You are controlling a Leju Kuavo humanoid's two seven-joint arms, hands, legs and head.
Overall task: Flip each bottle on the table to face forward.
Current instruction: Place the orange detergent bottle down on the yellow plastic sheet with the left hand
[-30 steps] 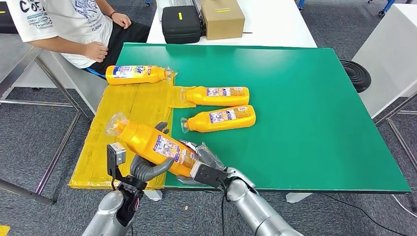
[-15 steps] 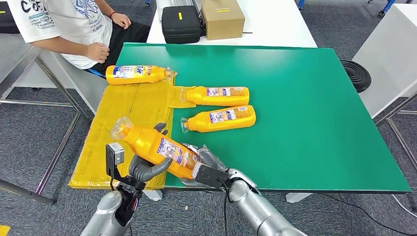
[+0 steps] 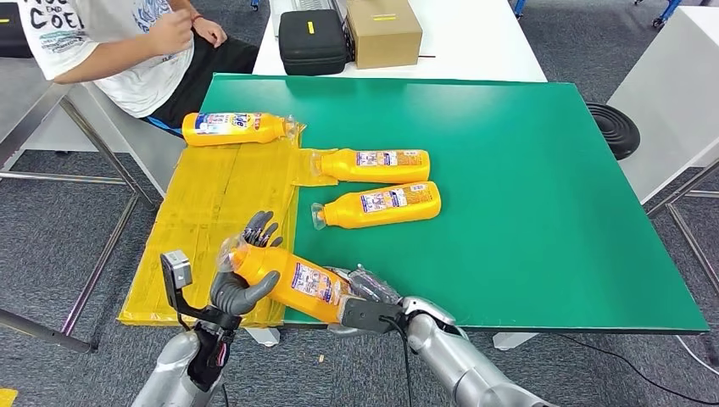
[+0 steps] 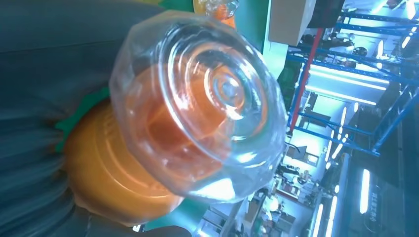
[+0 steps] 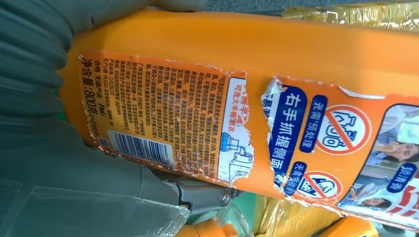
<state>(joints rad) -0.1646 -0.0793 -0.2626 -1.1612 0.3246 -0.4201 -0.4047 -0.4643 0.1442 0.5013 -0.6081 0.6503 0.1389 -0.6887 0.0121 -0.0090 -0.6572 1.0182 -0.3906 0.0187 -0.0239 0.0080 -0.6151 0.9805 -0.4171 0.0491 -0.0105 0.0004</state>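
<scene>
only the right robot hand holds the orange bottle (image 3: 292,280), left robot hand (image 3: 242,284) open at its neck, right robot hand (image 3: 365,297) at its base; it has dropped lower toward the bench (image 3: 551,212) edge, back label up, flip unfinished.

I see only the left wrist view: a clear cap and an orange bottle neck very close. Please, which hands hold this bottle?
Observer: Only the right. In the head view the left hand is open at the held bottle near its neck, and the right hand holds its base end.
Operator: Which side of the bottle faces up?
Observer: The right wrist view shows a torn back label with a barcode and small print.
Operator: How many other bottles lie on the table?
Observer: Three: one blue-labelled bottle on the yellow sheet, two small-print-label bottles on the green mat.
</scene>
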